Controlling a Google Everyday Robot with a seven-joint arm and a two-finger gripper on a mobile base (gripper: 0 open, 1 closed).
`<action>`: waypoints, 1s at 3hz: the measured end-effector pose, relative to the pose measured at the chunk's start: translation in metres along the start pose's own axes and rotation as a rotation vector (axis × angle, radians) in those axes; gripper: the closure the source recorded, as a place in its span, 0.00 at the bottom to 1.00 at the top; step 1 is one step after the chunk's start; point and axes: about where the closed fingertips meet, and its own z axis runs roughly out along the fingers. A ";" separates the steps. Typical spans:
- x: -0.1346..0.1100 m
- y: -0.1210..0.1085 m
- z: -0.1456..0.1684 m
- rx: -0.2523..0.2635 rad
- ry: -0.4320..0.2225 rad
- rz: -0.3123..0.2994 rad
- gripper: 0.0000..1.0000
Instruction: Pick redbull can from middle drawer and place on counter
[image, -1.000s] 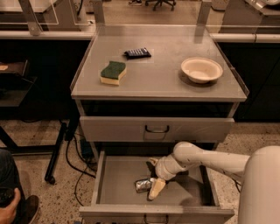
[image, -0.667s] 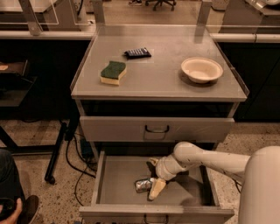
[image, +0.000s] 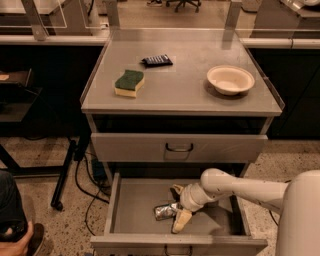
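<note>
Redbull can lies in the open middle drawer, its 3 o'clock end between my gripper's spread fingers.

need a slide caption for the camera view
End effector in the open middle drawer at the redbull can, counter above holding sponge, bowl and packet

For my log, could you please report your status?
Gripper open in lower drawer, straddling can. Can lying flat. Upper drawer shut, not blocking.
</note>
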 end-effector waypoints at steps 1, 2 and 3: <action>0.000 0.000 0.000 0.000 0.001 0.000 0.00; 0.000 0.000 0.001 -0.001 0.001 0.000 0.07; 0.000 0.000 0.001 -0.001 0.001 0.000 0.24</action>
